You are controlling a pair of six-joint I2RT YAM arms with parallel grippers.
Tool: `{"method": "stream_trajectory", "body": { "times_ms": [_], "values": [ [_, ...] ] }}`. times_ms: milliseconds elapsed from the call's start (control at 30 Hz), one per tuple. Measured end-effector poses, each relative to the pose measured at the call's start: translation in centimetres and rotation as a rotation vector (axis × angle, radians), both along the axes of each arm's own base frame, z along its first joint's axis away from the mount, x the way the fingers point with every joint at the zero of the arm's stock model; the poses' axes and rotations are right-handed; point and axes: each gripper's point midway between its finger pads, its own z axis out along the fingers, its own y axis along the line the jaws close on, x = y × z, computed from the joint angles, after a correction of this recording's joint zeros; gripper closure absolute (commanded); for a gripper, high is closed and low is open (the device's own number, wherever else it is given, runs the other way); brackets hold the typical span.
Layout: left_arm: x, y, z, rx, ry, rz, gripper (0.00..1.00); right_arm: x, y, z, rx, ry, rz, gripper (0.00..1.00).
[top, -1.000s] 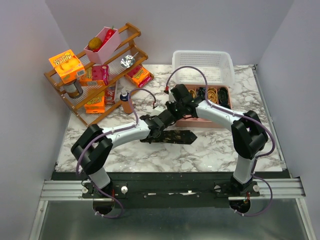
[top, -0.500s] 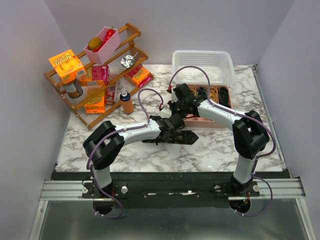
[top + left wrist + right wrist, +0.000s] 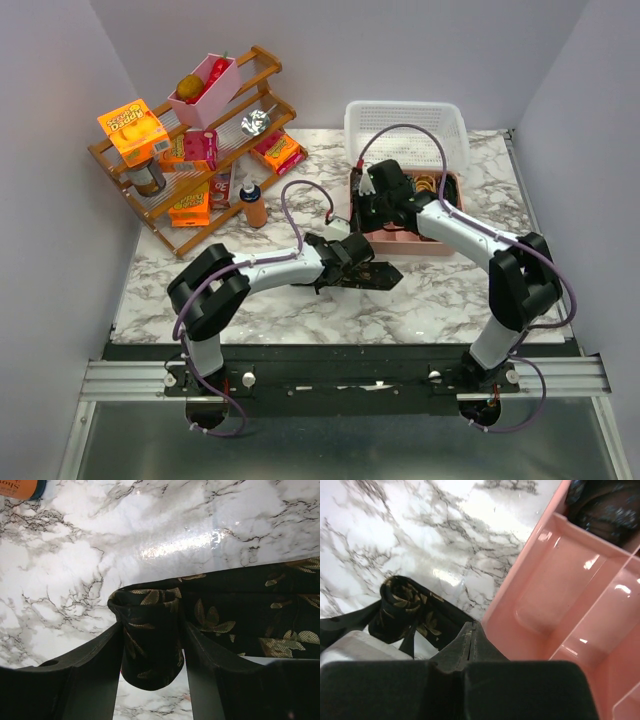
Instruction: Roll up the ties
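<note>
A: Which step is in hand?

B: The rolling itself, it is judged. A necktie (image 3: 235, 605) is laid flat on the marble desk (image 3: 100, 555), just in front of the pink tray (image 3: 410, 243). One end is already wound into a small coil (image 3: 150, 655).

A: How are the jaws set?

B: The coil is flanked by the jaws of the left gripper (image 3: 151, 625) and touched on both sides. Whether it is squeezed or merely bracketed cannot be told. The jaws of the right gripper (image 3: 470, 626) are clenched on nothing, above the tray's front-left corner.

A: What is called for next?

B: Probably a firm hold on the coil, which is then to be turned over along the flat length. The fabric should be kept straight, or a skewed roll may be formed. A slack hold could let the coil spring open.

A: And the containers?

B: The tray is divided into compartments. Rolled gold-and-dark ties (image 3: 428, 185) are seen in its back compartments, and one front compartment is shown bare. A white basket (image 3: 440, 120) is set directly behind the tray; nothing can be made out in it.
</note>
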Motion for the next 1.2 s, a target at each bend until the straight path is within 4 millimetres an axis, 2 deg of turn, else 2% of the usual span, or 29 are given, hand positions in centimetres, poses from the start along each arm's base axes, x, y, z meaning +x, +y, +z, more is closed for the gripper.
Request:
{"method": "stream_trajectory", "body": {
  "times_ms": [167,533,1200],
  "values": [
    [0.0,0.1,-0.1,0.0,-0.001,-0.002,0.42,1.6,-0.9,1.5,0.053,-0.03,-0.053,0.99],
    [-0.4,-0.6,0.6,0.026,-0.021,-0.033,0.42,3.9,-5.3,0.5,0.067,0.013,-0.199,0.99],
    [-0.8,-2.9,1.2,-0.014,-0.038,-0.084,0.42,3.2,-5.1,-0.2,0.088,0.042,-0.178,0.99]
  ]
}}
